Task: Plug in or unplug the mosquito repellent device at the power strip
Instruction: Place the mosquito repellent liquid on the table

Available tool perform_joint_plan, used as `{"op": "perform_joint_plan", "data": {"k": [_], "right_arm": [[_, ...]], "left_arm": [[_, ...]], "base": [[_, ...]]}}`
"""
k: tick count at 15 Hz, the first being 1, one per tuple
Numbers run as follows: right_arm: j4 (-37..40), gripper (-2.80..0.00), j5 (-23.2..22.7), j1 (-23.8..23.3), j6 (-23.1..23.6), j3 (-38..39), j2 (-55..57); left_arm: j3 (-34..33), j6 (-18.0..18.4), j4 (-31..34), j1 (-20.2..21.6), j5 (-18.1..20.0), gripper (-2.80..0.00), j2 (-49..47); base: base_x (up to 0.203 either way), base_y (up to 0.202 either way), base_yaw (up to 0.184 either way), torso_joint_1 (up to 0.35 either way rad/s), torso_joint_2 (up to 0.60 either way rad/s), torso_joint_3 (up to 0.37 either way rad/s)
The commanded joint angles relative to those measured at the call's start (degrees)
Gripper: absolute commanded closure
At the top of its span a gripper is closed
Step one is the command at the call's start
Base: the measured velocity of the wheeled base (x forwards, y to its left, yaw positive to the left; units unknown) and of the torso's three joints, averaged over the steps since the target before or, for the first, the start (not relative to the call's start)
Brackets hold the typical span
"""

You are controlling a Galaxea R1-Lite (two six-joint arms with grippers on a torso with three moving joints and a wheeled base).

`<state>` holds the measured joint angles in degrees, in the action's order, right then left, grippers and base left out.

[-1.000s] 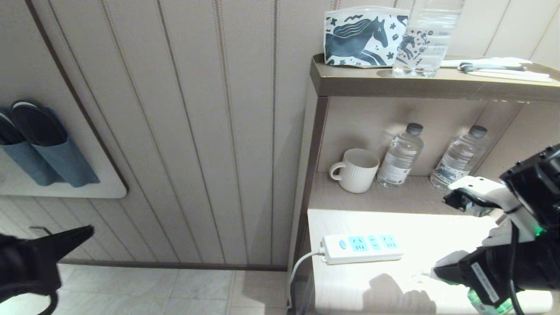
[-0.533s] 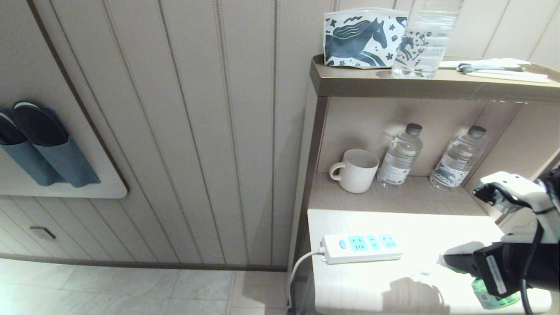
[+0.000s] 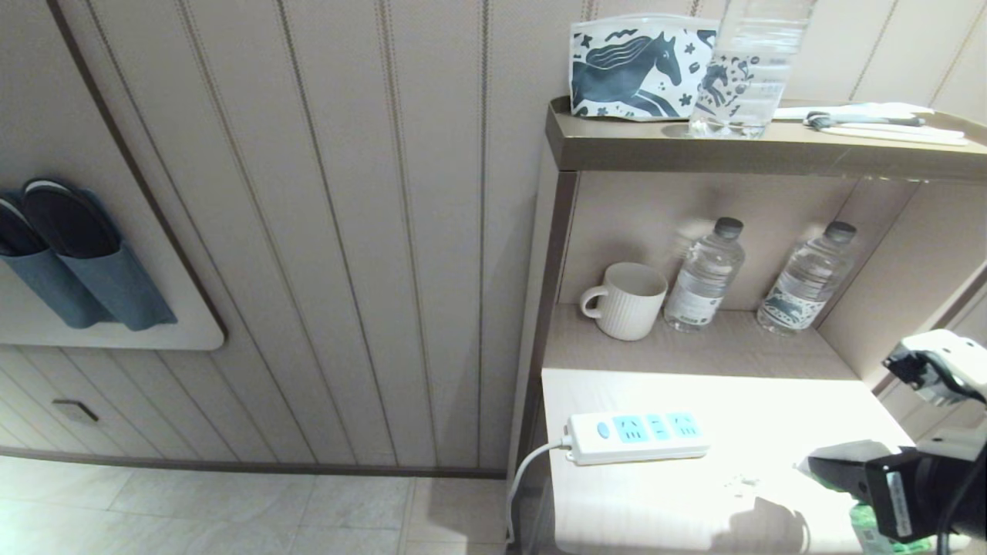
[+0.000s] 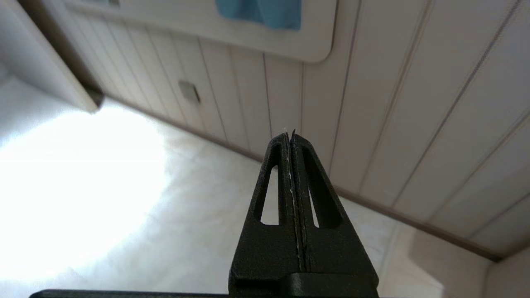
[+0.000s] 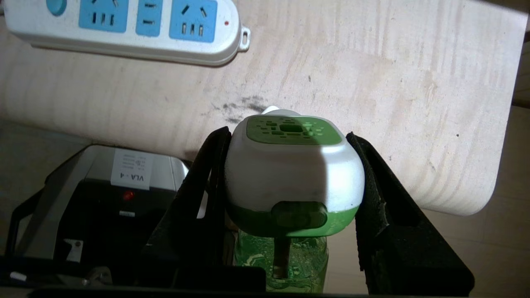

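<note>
The white-and-green mosquito repellent device (image 5: 293, 174) sits between the fingers of my right gripper (image 5: 285, 134), which is shut on its white body; its green liquid bottle (image 5: 281, 256) hangs below. In the head view this gripper (image 3: 837, 469) is at the table's front right corner, with a bit of the green device (image 3: 871, 532) showing under it. The white power strip (image 3: 638, 436) lies to the left on the table, its three blue socket panels (image 5: 147, 18) empty, its cord running off the left edge. My left gripper (image 4: 289, 134) is shut and empty, down over the floor by the wall.
A white mug (image 3: 626, 299) and two water bottles (image 3: 705, 274) (image 3: 807, 277) stand on the shelf behind the table (image 3: 694, 401). The top shelf carries a horse-print pouch (image 3: 640, 68) and a large clear bottle (image 3: 752, 69). Slippers (image 3: 77, 262) hang on the left wall.
My right arm has drawn back to the right and toward the table's front corner with the device, away from the strip. My left gripper has dropped out of the head view.
</note>
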<state>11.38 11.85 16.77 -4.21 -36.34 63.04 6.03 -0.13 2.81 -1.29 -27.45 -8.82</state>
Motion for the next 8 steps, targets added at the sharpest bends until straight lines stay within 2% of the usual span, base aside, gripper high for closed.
{"op": "perform_joint_plan", "data": {"k": [1, 2, 4, 5, 8], "right_arm": [[-5.08, 0.0, 0.13, -0.41, -0.33, 2.28, 1.66], [-7.92, 0.0, 0.35, -0.47, -0.61, 4.0, 2.02], [-17.36, 0.0, 1.88, -0.37, -0.88, 8.57, 2.35], [-22.93, 0.0, 2.8, -0.37, -0.88, 11.2, 2.48], [-37.86, 0.0, 5.64, -0.27, -0.42, 17.97, 3.07]], "left_arm": [[-0.73, 1.58, 0.6, 1.19, 7.22, 0.0, 8.44], [-1.13, 1.44, 0.2, 1.36, 14.09, 0.0, 8.82], [-4.28, 0.72, -1.22, 1.51, 24.11, 0.0, 8.81], [-5.87, 1.21, -2.51, 1.54, 27.93, 0.0, 8.78], [-6.03, 2.24, -4.13, 1.55, 27.98, 0.0, 8.82]], "base": [[0.0, 0.0, 0.0, 0.0, 0.0, 0.0], [0.0, 0.0, 0.0, 0.0, 0.0, 0.0], [0.0, 0.0, 0.0, 0.0, 0.0, 0.0], [0.0, 0.0, 0.0, 0.0, 0.0, 0.0], [0.0, 0.0, 0.0, 0.0, 0.0, 0.0]]}}
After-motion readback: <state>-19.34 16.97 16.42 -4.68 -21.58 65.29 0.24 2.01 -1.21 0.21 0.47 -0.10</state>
